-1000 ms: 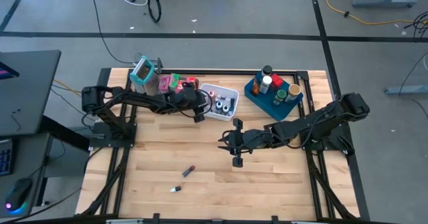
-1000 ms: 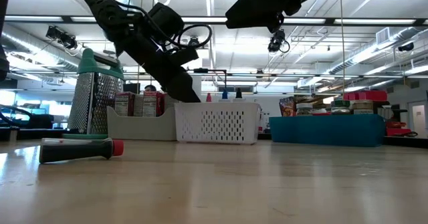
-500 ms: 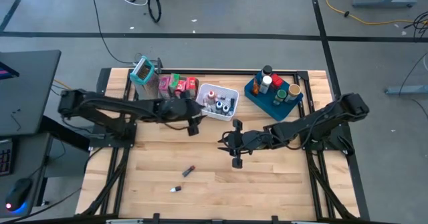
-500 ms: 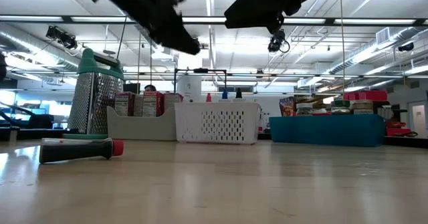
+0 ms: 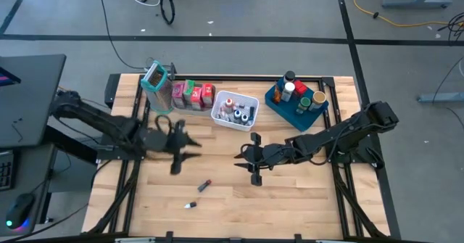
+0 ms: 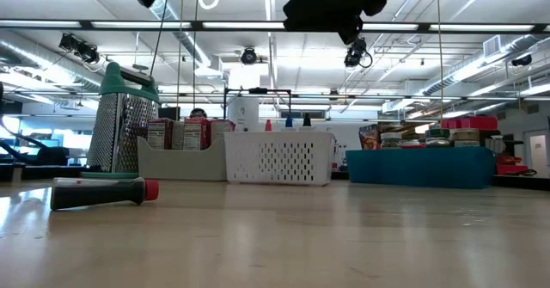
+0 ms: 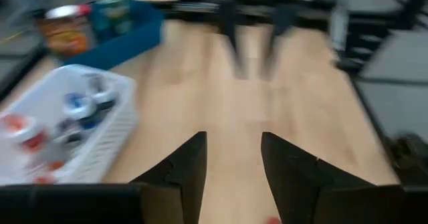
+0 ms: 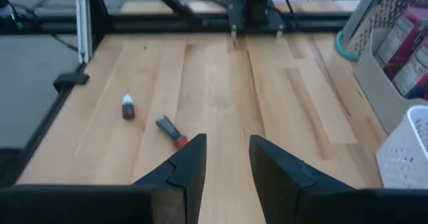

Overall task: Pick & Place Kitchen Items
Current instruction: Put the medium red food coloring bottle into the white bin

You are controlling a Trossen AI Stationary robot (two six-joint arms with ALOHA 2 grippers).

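Lying loose on table (image 5: 304, 192): one dark tube (image 5: 205, 186), one tiny bottle (image 5: 190, 206)

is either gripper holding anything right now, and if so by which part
Nothing is held. The left gripper and the right gripper both hang over bare table with an empty gap between their fingers.

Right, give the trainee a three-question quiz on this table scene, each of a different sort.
1. True or false: the white mesh basket sits between the clear bin and the blue tray.
2. How many small items lie loose on the bare table?
3. Which is nearer the dark tube: A) left gripper, B) right gripper?

Key: 1 true; 2 two, the dark tube and a tiny bottle; 3 A.
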